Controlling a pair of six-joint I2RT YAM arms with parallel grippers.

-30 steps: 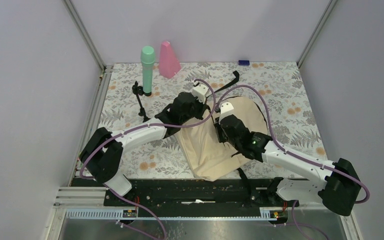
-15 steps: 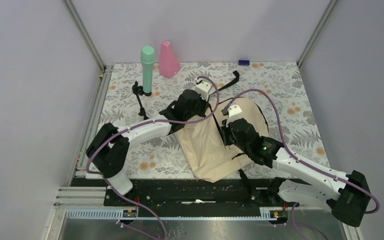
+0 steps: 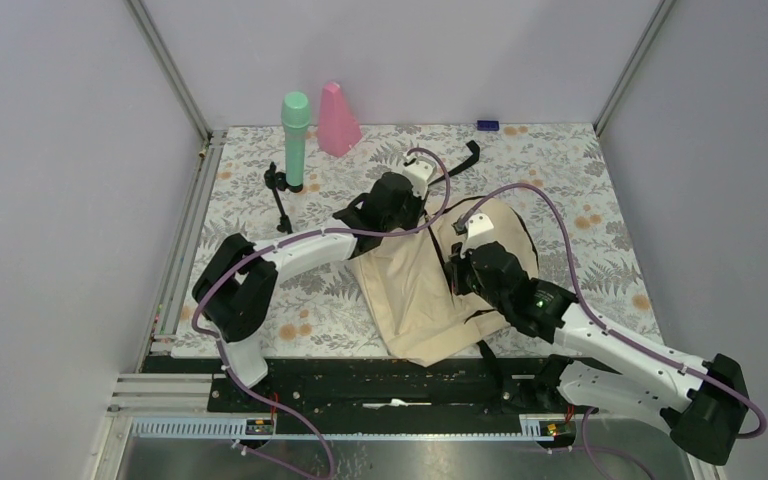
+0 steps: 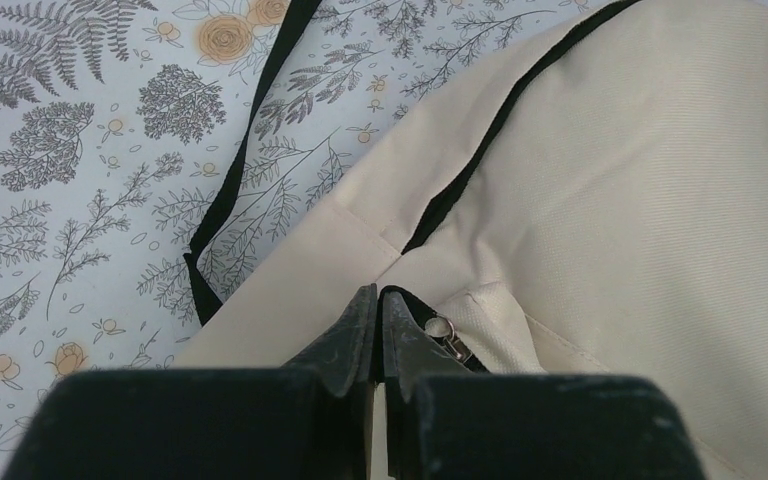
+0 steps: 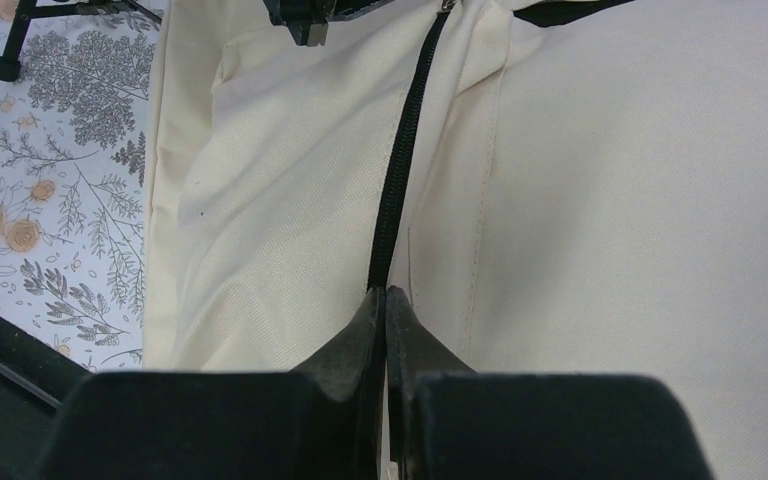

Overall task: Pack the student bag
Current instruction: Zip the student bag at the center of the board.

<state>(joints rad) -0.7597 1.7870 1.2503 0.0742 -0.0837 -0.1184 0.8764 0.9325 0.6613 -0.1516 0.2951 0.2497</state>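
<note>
1. Zip point(image 5: 400, 180) axis is the key relation: the black line runs straight from R gripper point(image 5: 382, 300) tips away to L gripper point(image 4: 378, 300), whose tips show at the top of the R wrist view.
2. Bag point(image 3: 415, 290) lies flat mid-table point(image 3: 580, 200), long axis roughly near-to-far. Both arms are over it, L at its far-left edge, R nearer the middle.
3. L gripper: clenched, tips down on cream fabric by the black trim. Metal pull point(image 4: 443, 330) sits just beside one finger, not between the jaws.
4. R gripper: clenched, tips touching the zip line. Can't tell if tape or fabric is pinched.
5. Judgement: zip looks shut over the stretch in view and nothing is packed yet. Next move prob. means taking the pull and running it along the zip toward R gripper. L arm is nearer the pull.
</note>
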